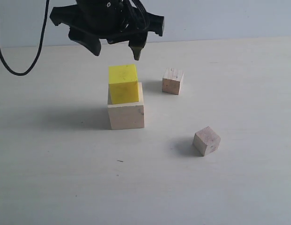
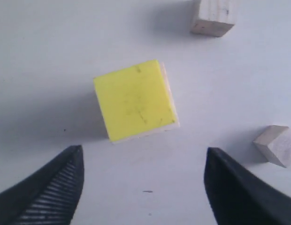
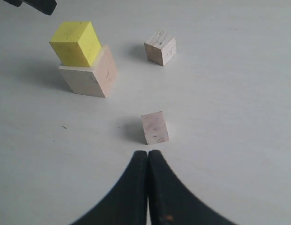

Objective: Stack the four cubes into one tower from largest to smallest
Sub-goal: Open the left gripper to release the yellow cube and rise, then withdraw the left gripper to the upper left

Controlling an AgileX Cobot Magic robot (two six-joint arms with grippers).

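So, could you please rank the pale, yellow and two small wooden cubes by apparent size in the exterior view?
1. pale wooden cube
2. yellow cube
3. Tie: the upper small wooden cube and the lower small wooden cube look alike; unequal nearness to the camera leaves them unranked.

The table (image 1: 51, 187) is a broad, pale, off-white top with a faint grain running across it, matt and evenly lit. Its far edge meets a plain light blue-grey wall (image 1: 230, 18), which fills the strip along the top of the exterior view. On the near half of the table there is one small dark speck (image 1: 120, 161), a short thin mark on bare surface. Soft grey shadows fall leftward across the table.
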